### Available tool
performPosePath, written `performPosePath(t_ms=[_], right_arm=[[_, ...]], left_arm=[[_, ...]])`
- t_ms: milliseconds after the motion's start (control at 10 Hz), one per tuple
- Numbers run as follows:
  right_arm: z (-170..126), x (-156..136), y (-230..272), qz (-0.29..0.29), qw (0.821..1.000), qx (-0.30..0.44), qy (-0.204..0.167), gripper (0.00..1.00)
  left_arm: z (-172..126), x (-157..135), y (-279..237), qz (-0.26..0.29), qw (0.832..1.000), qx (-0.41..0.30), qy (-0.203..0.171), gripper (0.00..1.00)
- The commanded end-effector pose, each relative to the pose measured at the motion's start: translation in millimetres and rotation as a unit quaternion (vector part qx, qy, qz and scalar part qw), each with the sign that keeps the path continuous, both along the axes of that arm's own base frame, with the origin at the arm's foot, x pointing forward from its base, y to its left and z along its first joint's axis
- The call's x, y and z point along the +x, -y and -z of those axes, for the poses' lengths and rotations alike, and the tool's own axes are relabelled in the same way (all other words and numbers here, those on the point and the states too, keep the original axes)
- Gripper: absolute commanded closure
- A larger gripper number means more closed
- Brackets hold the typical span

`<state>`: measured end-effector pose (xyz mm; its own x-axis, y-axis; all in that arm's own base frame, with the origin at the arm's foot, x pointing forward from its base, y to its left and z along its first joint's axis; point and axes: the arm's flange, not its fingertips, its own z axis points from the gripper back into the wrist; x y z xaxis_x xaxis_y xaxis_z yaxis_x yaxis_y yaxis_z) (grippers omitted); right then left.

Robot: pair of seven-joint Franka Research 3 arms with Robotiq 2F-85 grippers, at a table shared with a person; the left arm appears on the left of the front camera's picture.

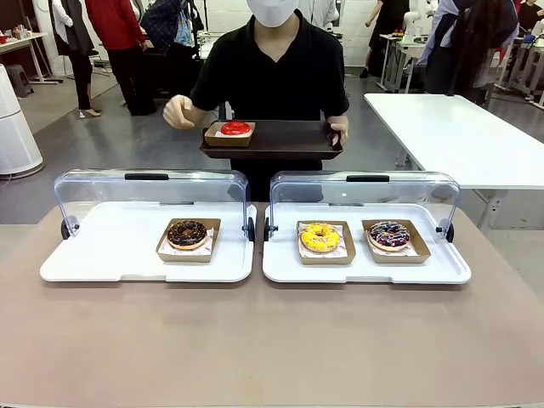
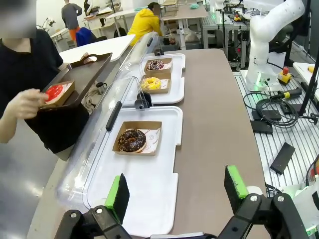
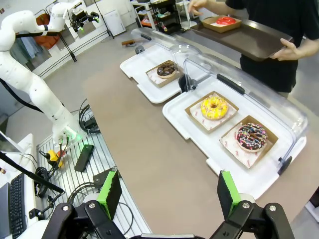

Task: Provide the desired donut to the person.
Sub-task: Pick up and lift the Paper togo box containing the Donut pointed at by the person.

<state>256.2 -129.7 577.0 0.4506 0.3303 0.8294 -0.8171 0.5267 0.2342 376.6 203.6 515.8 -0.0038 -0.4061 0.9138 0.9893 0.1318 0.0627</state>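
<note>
Basically, red donut sits in its brown box on the dark tray that the person holds across the table; neither arm has anything.
Jaws of left gripper and right gripper spread wide, nothing between them. Chocolate donut in left white tray; yellow donut and purple sprinkled donut in right white tray, clear lids up. Faint print on paper liners, too small to read.

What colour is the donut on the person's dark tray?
The donut is red, clearest in the front view.
</note>
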Motion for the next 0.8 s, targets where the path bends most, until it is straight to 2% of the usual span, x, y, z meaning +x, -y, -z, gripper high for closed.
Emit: performPosePath(t_ms=[0,700], right_arm=[[0.4,0.4,-0.2,-0.004,1.0,0.004,0.002,0.0],[0.4,0.4,-0.2,-0.004,1.0,0.004,0.002,0.0]], left_arm=[[-1.8,-1.5,-0.2,0.001,1.0,-0.003,0.002,0.0],[-1.8,-1.5,-0.2,0.001,1.0,-0.003,0.002,0.0]])
